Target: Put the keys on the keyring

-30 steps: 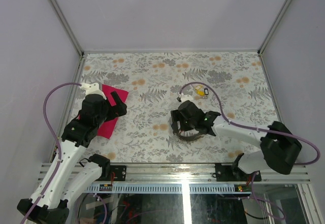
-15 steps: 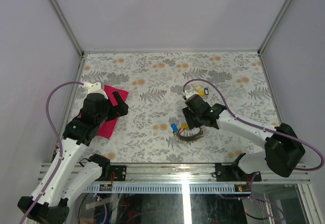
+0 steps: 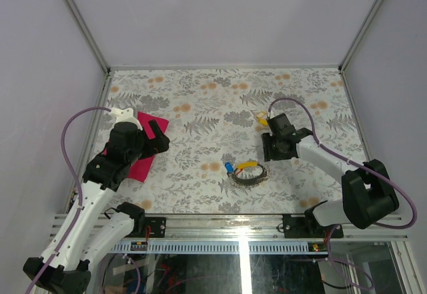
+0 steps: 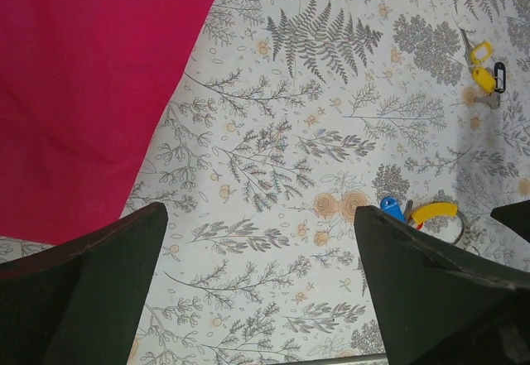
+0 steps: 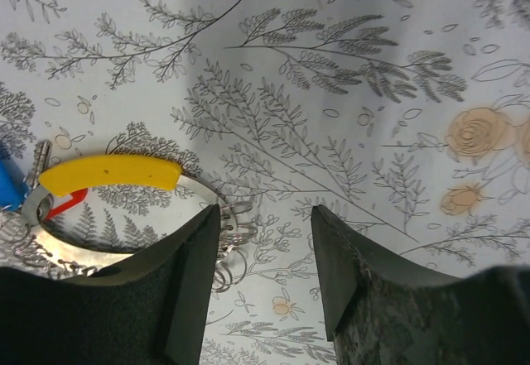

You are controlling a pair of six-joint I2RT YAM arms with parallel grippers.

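The keyring [image 3: 249, 174] lies flat on the floral surface [image 3: 200, 101], a little right of the middle and toward the near edge. A yellow piece [image 3: 245, 165] runs along its far side and a blue-capped key [image 3: 229, 169] sits at its left. The right end effector [image 3: 272, 149] hangs just beyond the ring, toward the right edge. The top view hides its fingers, but the right wrist view shows them partly apart over bare surface, gripping nothing. One finger [image 5: 192, 290] overlaps the ring's coiled end, and whether they touch cannot be told. That view shows a red cap [image 5: 62, 205] inside the ring, beside the blue one. The loose keys [image 3: 261, 115] peek out just beyond the right wrist in the top view. The left wrist view shows them more clearly, a yellow and a black cap lying together. The left end effector [image 3: 159, 136] hovers over the pink cloth [image 3: 142, 157] near the left edge, its fingers spread fully and empty.
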